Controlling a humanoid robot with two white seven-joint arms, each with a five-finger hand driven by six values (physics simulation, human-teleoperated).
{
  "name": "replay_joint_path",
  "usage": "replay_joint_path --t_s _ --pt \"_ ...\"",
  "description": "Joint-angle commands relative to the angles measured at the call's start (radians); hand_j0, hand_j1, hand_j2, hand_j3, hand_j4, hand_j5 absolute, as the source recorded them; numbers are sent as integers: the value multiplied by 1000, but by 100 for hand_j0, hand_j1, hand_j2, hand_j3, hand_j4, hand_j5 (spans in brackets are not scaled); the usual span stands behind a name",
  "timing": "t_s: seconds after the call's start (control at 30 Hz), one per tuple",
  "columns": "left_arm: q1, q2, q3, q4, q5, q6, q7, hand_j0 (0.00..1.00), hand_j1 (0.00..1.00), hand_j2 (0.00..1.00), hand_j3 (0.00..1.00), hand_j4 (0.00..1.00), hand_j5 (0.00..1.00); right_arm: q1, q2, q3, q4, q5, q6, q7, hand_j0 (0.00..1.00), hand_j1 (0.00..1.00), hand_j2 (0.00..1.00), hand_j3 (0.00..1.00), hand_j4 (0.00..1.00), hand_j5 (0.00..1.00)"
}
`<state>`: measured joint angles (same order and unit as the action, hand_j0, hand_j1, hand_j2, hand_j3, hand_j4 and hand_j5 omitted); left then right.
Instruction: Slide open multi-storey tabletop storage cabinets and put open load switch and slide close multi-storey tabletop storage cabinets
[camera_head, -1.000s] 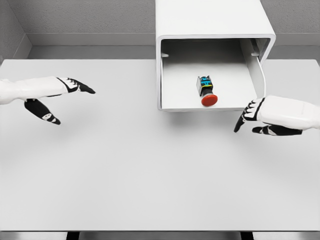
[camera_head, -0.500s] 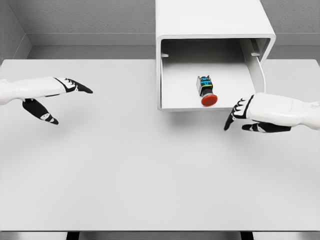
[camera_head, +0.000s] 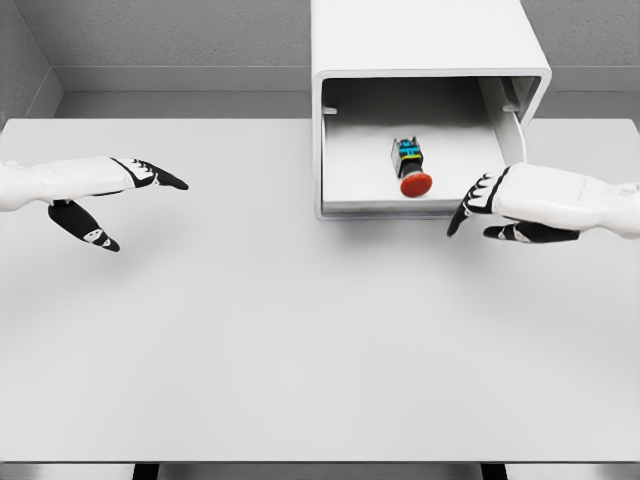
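At far right, w/ the small red-capped load switch lying inside the white pulled-out drawer of the white boxy tabletop cabinet, right hand, fingers relaxed & empty, sits by the drawer's front-right corner; drawer looks light, rigid, smooth — push flat on its front lip; left hand loose, well apart.

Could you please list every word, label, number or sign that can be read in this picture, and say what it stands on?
None can be read.
Switch in the open drawer: blue and green patches on its black body, too small to tell if they hold text; its red button is plain.
Cabinet, table, left hand and right hand: no markings.
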<state>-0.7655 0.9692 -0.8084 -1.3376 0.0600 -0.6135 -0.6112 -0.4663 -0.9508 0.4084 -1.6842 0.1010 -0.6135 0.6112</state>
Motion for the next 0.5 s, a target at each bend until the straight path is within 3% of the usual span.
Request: replay_joint_path --t_s 0.0,0.33,0.47 --pt "0 0 0 -2 6 3 0 100 100 100 100 100 100 -5 12 15 29 -1 3 0 62 62 62 62 62 62" --pt "0 -1 0 0 6 3 0 100 100 100 100 100 100 -101 75 147 90 28 3 0 62 62 62 62 62 62" --pt "0 -1 0 0 6 3 0 100 100 100 100 100 100 -109 84 156 100 42 3 0 63 63 63 63 63 63"
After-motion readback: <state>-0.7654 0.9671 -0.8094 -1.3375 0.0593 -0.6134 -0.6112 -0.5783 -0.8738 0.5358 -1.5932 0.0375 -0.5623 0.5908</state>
